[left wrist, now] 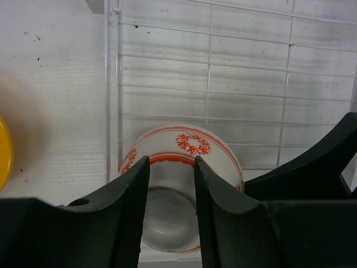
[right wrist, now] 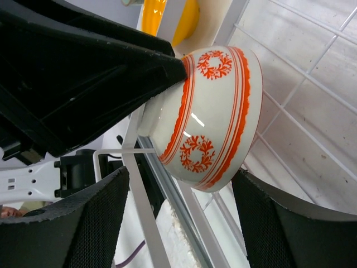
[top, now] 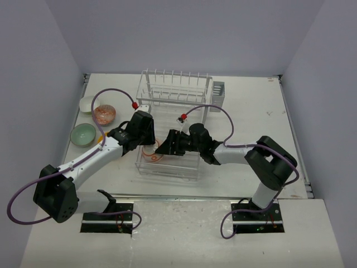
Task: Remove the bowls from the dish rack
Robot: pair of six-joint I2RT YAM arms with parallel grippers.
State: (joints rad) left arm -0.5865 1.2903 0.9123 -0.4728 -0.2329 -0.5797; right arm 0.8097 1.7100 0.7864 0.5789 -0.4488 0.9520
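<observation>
A white bowl with an orange-red pattern point(left wrist: 192, 142) is tipped on its side over the front left corner of the white wire dish rack point(top: 173, 106). My left gripper point(left wrist: 171, 162) is part open over the bowl's foot from the left. In the top view this bowl point(top: 150, 154) sits between both grippers. My right gripper point(right wrist: 179, 176) reaches in from the right. Its fingers straddle the bowl point(right wrist: 215, 106) at the rim, open, with a gap on one side.
On the table left of the rack stand a pale bowl point(top: 87, 104), a reddish patterned bowl point(top: 104, 114) and a mint green bowl point(top: 83, 134). A yellow bowl point(left wrist: 4, 151) lies just beside the rack. A grey cutlery holder point(top: 218, 91) hangs at the rack's back right.
</observation>
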